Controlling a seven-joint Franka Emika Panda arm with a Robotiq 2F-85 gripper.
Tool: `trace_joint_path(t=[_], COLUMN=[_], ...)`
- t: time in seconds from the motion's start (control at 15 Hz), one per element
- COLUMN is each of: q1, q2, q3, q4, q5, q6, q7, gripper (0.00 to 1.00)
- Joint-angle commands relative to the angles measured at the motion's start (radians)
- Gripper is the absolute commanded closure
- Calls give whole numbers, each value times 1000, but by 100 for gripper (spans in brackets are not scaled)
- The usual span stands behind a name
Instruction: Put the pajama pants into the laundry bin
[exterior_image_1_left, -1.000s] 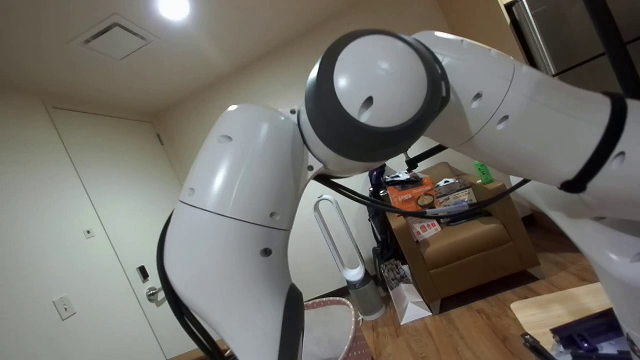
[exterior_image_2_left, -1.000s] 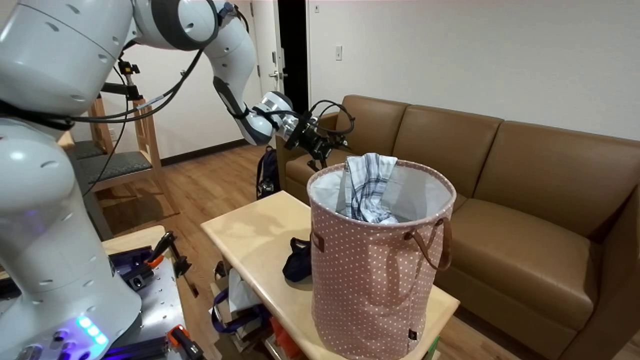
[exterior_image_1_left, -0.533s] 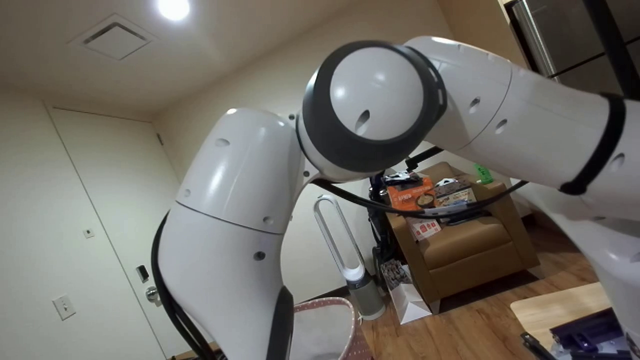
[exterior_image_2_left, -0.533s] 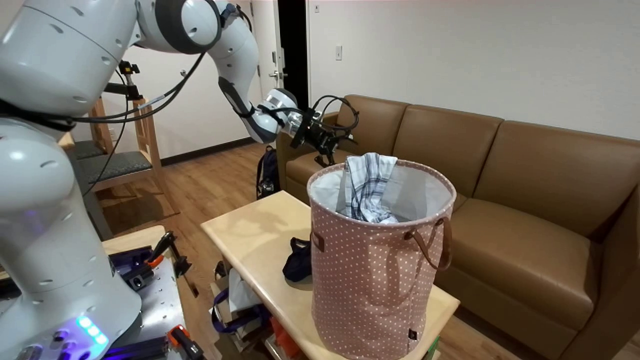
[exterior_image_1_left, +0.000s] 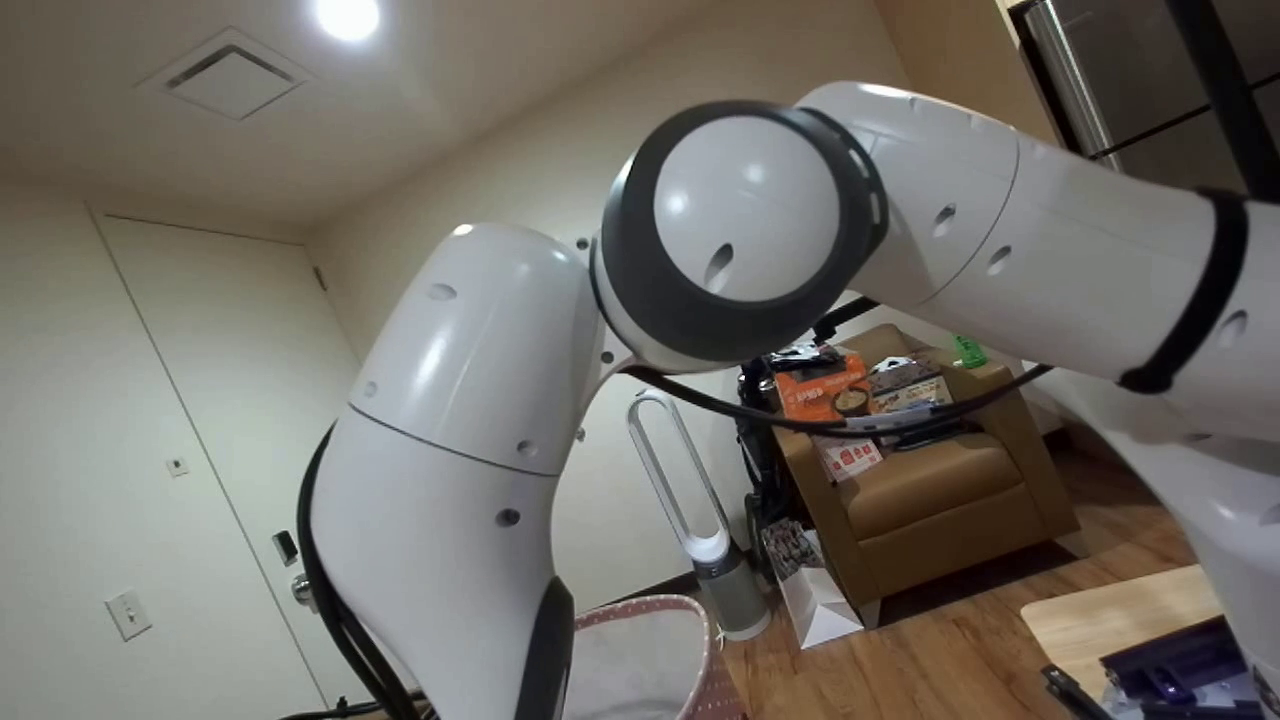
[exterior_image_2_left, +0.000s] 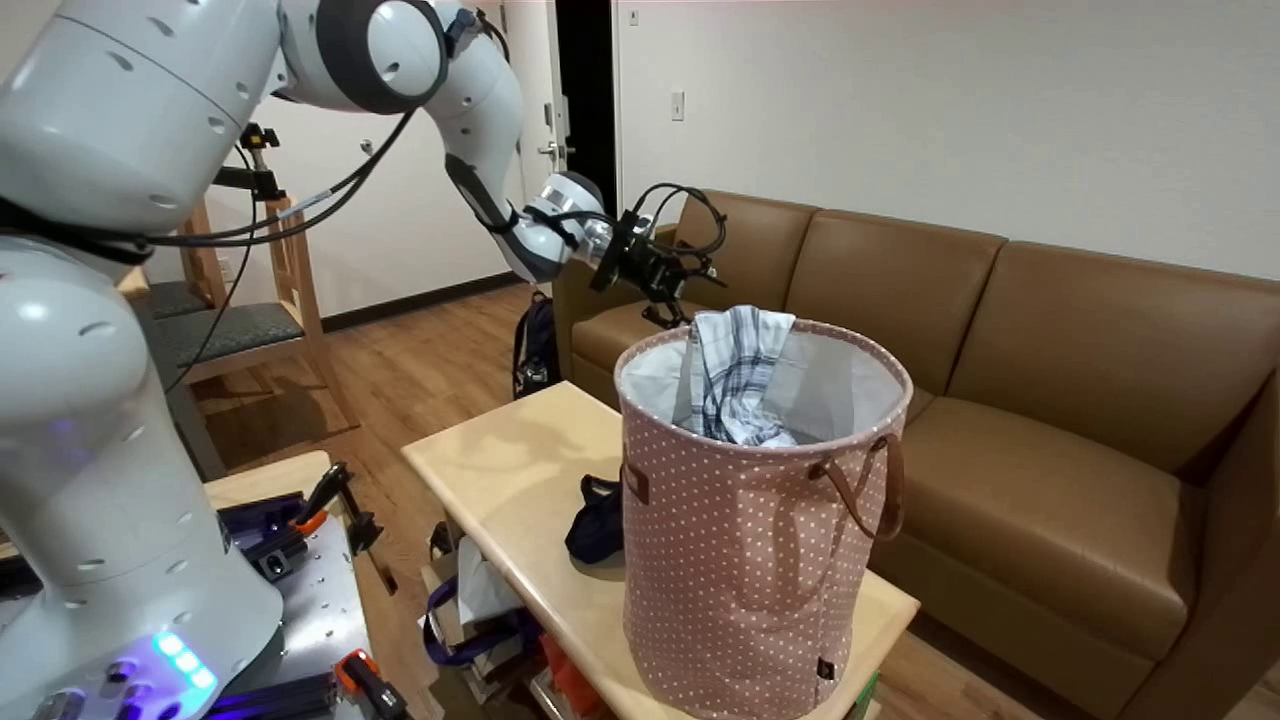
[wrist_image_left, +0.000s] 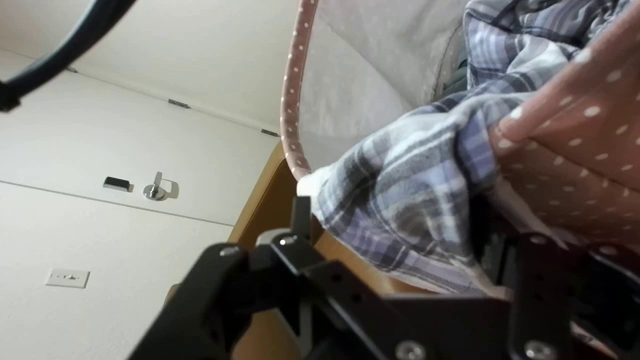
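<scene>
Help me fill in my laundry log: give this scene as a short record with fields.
Container: pink dotted laundry bin, upright on a wooden table
Garment: plaid pajama pants, draped over the bin's edge, part inside, part outside
Robot: gripper open, by the outside part; contact unclear
Also on table: dark item, identity unclear
Status: pants not fully in the bin

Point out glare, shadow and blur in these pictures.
In an exterior view, the ceiling light is blown out and the arm has highlights; in an exterior view, soft shadow falls on the table; in the wrist view, the gripper is dark and blurry, the pajama pants clearer.
</scene>
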Motion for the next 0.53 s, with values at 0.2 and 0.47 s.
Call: trace_joint_path(t=[0.2,0.47], q1=[-34,-50], q2=[23,4], q3=[27,53], q4=[32,6], q5=[18,40], q6=[29,112], q7=[-32,4], gripper=[72,98])
